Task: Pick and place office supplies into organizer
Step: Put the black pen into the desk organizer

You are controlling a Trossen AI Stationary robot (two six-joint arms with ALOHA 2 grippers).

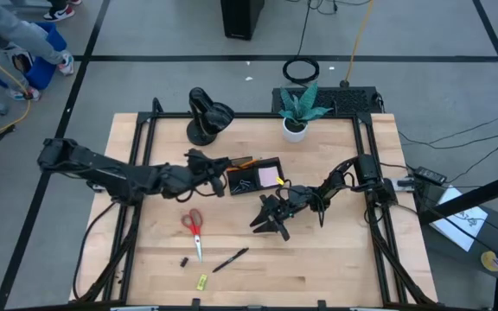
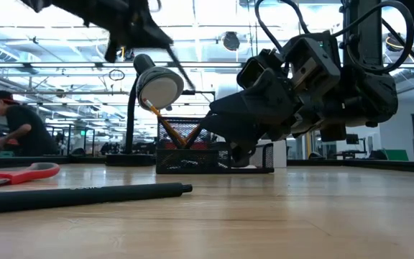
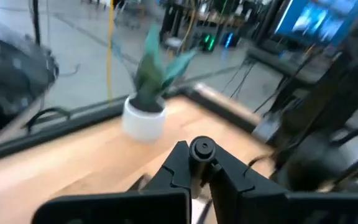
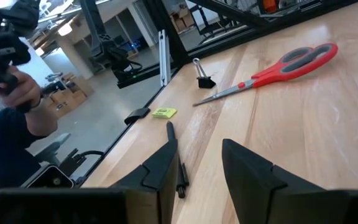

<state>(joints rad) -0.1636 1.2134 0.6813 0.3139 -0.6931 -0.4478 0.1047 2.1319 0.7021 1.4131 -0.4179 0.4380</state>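
My left gripper (image 1: 223, 180) hangs over the left end of the black organizer (image 1: 266, 161) and is shut on a black pen (image 3: 202, 149). The organizer holds orange pencils (image 1: 242, 162), small clips and a pink sticky-note pad (image 1: 269, 176). My right gripper (image 1: 266, 223) stands open and low over the table, just in front of the organizer. A second black pen (image 4: 179, 177) lies on the table beyond one of its fingers. Red-handled scissors (image 1: 194, 226), a black clip (image 1: 183, 261) and a yellow-green piece (image 1: 202, 281) lie flat nearer the front. My left gripper pinches the black pen between its two fingertips (image 3: 179, 163). The pen's round end (image 3: 202, 148) stands out just past them. The fingers hide the rest of the pen in the wrist view. The hold is up in the air, clear of the table.
A round black lamp (image 1: 206, 112) and a white plant pot (image 1: 295, 128) stand along the far edge behind the organizer. Bare wood lies at the front right of the table. A person shows beyond the table in the low view (image 2: 16, 126).
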